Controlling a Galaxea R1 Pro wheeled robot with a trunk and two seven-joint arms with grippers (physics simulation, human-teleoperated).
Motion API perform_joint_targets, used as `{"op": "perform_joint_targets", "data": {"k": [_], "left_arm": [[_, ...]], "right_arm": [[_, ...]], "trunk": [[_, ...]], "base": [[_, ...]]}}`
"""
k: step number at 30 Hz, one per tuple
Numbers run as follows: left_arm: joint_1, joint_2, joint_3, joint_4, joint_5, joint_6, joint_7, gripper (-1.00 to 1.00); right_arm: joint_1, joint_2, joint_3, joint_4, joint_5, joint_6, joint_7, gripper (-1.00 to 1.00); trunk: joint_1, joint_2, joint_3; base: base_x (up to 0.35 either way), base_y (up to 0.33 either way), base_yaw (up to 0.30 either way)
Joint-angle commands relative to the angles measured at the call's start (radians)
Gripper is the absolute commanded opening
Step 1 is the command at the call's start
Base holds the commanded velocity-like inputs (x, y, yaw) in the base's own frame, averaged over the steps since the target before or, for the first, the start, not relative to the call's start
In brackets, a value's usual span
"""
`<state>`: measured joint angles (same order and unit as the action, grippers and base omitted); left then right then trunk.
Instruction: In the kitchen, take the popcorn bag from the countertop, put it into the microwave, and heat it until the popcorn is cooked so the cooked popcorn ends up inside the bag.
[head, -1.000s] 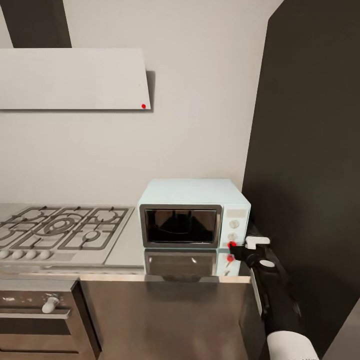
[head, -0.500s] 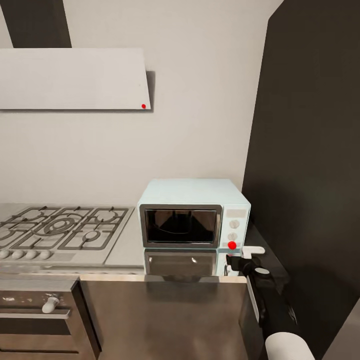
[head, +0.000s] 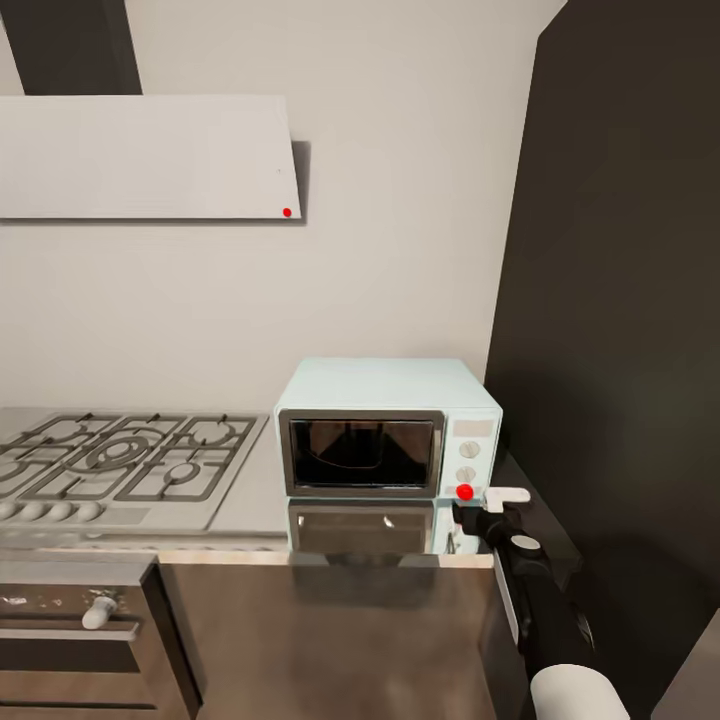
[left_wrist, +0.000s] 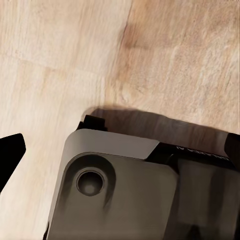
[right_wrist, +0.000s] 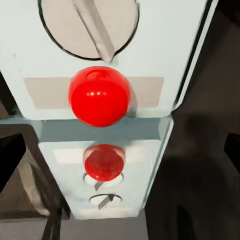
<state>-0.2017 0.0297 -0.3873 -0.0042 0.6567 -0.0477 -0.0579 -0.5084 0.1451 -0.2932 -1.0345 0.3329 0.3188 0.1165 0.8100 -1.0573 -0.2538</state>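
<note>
My right gripper sits just off the microwave panel's lower corner, near the lit red light; can't tell its jaw gap. Wrist cam is square on that light, knob beside it. Door closed, dark shape inside; can't tell if it's the bag. Microwave sits on the countertop right of the hob. Left wrist cam sees wood floor; can't tell that gripper's state.

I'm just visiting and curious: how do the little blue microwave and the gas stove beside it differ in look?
The microwave is a pale-blue upright box with a dark-framed glass door; the gas hob is a flat grey panel with dark grates. The microwave's two white knobs sit stacked on its side panel above a red light; the hob's knobs run in a row along its front. Both sit on the countertop.
</note>
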Motion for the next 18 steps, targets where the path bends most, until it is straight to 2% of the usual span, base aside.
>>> {"op": "perform_joint_targets", "data": {"k": [1, 5, 13, 14, 18], "left_arm": [[-0.001, 0.0, -0.008, 0.001, 0.009, -0.003, -0.005, 1.0], [-0.001, 0.0, -0.008, 0.001, 0.009, -0.003, -0.005, 1.0], [-0.001, 0.001, -0.008, 0.001, 0.013, -0.003, -0.005, 1.0], [-0.001, 0.001, -0.008, 0.001, 0.013, -0.003, -0.005, 1.0], [-0.001, 0.001, -0.008, 0.001, 0.014, -0.003, -0.004, 1.0]], "right_arm": [[-0.001, 0.001, -0.004, -0.002, 0.011, 0.001, 0.009, 1.0], [-0.001, 0.001, -0.004, -0.001, 0.011, -0.002, 0.009, 1.0], [-0.001, 0.002, -0.013, 0.003, 0.009, -0.003, 0.012, 1.0], [-0.001, 0.002, -0.02, 0.003, 0.009, -0.003, 0.014, -1.0], [-0.001, 0.002, -0.036, 0.003, 0.01, -0.003, 0.017, -1.0]], "trunk": [[0.0, -0.001, -0.001], [0.0, -0.001, -0.001], [0.0, -0.001, -0.001], [0.0, -0.001, -0.001], [0.0, -0.001, -0.001]], "base": [[0.222, 0.0, 0.0], [0.189, 0.0, 0.0], [0.015, 0.0, 0.0], [0.0, 0.0, 0.0], [0.0, 0.0, 0.0]]}}
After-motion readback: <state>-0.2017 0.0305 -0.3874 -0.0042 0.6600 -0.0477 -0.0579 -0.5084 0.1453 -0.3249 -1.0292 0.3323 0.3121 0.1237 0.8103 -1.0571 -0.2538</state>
